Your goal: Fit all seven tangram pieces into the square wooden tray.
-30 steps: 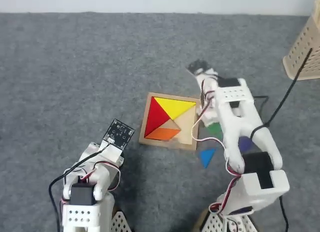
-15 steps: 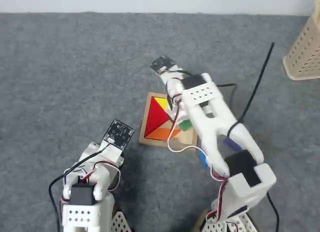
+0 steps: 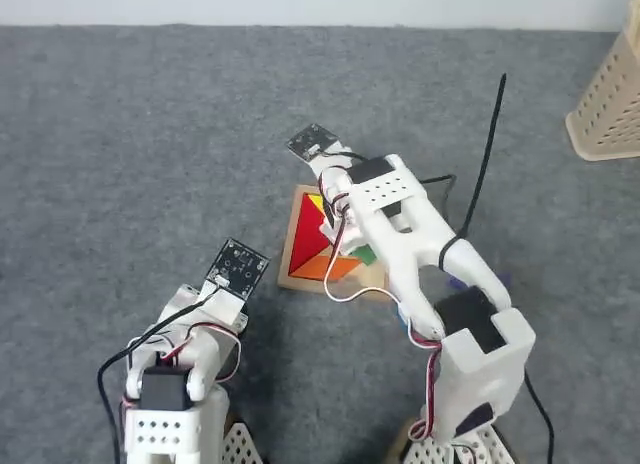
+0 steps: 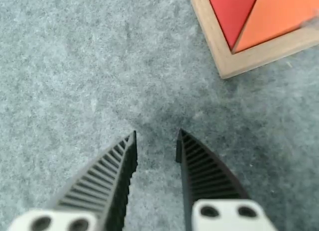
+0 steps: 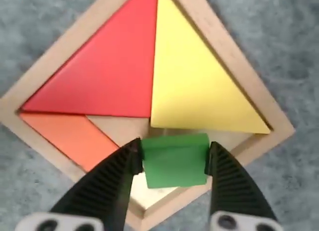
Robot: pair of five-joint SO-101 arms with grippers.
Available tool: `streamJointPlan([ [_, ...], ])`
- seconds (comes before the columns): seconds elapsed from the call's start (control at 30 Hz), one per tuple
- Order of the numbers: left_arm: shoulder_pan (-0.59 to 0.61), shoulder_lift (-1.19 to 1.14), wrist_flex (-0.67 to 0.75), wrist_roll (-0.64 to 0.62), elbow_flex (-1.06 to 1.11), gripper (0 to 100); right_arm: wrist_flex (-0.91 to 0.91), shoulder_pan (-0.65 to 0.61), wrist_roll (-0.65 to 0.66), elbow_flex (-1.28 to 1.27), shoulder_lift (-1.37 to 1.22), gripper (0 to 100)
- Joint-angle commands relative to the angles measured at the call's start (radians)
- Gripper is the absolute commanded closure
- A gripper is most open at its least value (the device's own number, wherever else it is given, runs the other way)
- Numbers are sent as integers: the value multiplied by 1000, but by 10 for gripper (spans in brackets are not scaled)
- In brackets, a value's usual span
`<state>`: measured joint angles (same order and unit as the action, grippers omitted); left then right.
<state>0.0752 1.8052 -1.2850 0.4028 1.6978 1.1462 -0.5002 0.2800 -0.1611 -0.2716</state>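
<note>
The right hand [image 5: 174,143] grips a green square [image 5: 174,164] over the bare part of the wooden tray [image 5: 228,57], just beside the yellow triangle [image 5: 194,86]. A red triangle [image 5: 104,71] and an orange piece [image 5: 75,136] also lie in the tray, red and yellow edge to edge. The left hand [image 4: 156,134] hangs unclenched, fingers apart, above the grey table [image 4: 75,66], near a tray corner.

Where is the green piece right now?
The right pincer holds the green piece over the bare part of the wooden tray, next to the yellow triangle and the orange piece, as the right wrist view shows.
</note>
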Motion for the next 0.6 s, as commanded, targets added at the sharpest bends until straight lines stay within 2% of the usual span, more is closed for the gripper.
streamJointPlan([
  [0.0, 5, 21, 0, -8, -13, 878, -16, 2, -11, 60, 51, 791],
  [0.27, 5, 21, 0, -8, -13, 878, -4, 7, -12, 52, 119, 787],
  [0.47, 5, 21, 0, -8, -13, 878, 18, 67, -69, 29, 251, 998],
  [0.57, 5, 21, 0, -8, -13, 878, -51, 90, -81, -77, 314, 992],
])
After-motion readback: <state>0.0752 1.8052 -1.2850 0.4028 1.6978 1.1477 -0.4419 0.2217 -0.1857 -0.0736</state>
